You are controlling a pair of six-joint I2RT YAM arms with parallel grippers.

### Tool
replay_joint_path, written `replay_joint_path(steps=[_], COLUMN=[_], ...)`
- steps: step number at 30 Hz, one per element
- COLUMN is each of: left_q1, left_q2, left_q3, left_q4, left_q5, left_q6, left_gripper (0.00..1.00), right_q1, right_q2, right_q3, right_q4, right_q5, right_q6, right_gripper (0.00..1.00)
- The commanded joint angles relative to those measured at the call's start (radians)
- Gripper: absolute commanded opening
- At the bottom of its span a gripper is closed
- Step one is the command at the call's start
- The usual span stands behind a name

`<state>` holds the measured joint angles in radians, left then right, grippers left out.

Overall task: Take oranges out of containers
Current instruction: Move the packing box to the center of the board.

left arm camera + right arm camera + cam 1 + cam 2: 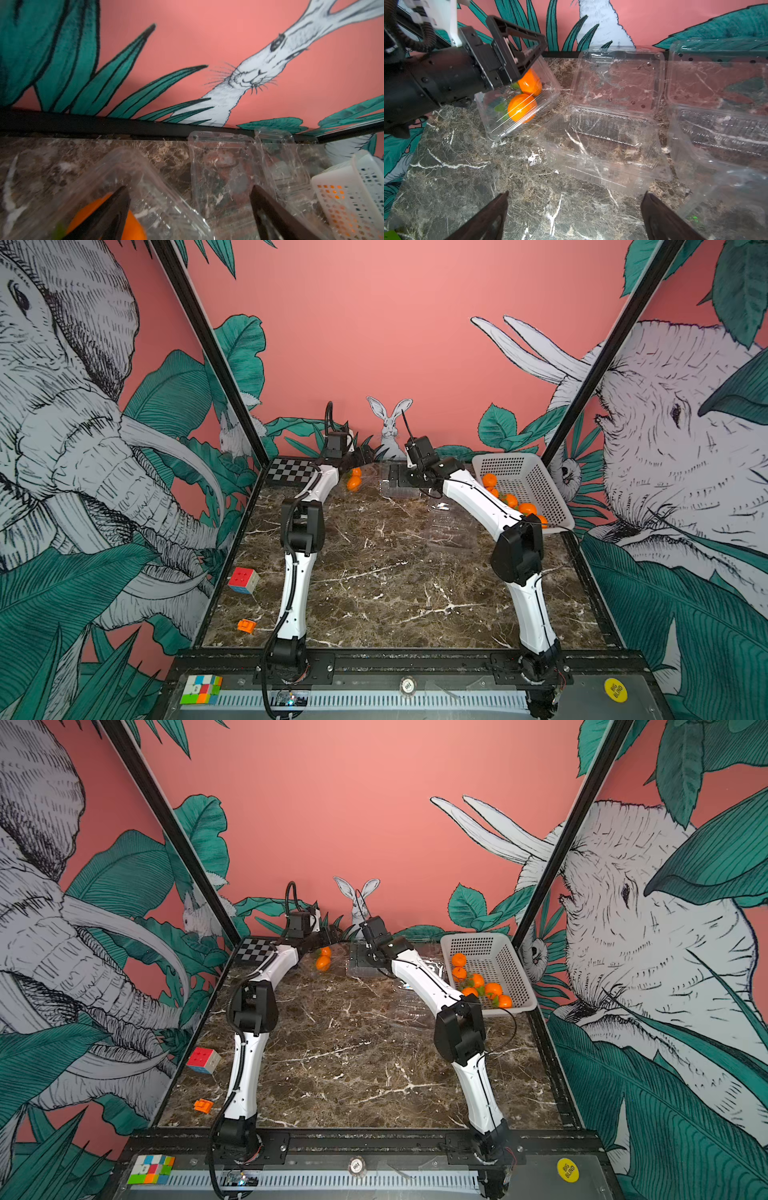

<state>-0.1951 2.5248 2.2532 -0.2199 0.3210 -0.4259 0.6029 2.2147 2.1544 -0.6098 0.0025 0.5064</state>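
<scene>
Oranges (529, 82), two of them, lie inside a clear container (492, 126) at the far edge of the counter (456, 166). They sit right under the left pincer (189, 188), whose jaws stand apart, one finger (116, 207) crossing in front of a fruit. The right pincer (576, 193) hangs spread and empty above bare marble, near two open empty containers (612, 133). The left arm (297, 531) and right arm (517, 547) both stretch toward the back wall, elbows bent upward. The right wrist view shows both fruits with green leaves, while the left wrist view shows only one, blurred. In both top views, more oranges (489, 480) lie in the white basket (536, 485).
</scene>
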Motion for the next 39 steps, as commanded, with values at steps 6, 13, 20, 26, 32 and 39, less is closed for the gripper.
replay_joint_path(steps=[6, 13, 20, 26, 32, 39], left_q1=[-0.011, -0.018, -0.018, -0.012, 0.02, 0.058], left_q2=[-0.2, -0.299, -0.458, -0.582, -0.65, -0.478], left_q3=[-0.236, -0.405, -0.632, -0.8, -0.714, -0.361], left_q4=[-0.073, -0.053, -0.004, -0.02, -0.115, -0.274], left_q5=[-0.027, -0.03, -0.077, -0.128, -0.284, -0.491], left_q6=[0.093, 0.115, 0.111, 0.084, 0.157, 0.243], left_gripper=[0.92, 0.92, 0.92, 0.92, 0.95, 0.96], right_q1=[0.002, 0.006, 0.009, 0.021, 0.03, 0.043], right_q2=[-0.082, -0.131, -0.15, -0.159, -0.182, -0.2], right_q3=[-0.092, -0.163, -0.183, -0.196, -0.251, -0.308], right_q4=[0.096, 0.123, 0.135, 0.136, 0.163, 0.179], right_q5=[-0.007, 0.0, -0.002, -0.004, -0.014, -0.019], right_q6=[0.047, 0.058, 0.066, 0.056, 0.05, 0.061], right_gripper=[0.99, 0.99, 0.99, 0.98, 0.99, 0.99])
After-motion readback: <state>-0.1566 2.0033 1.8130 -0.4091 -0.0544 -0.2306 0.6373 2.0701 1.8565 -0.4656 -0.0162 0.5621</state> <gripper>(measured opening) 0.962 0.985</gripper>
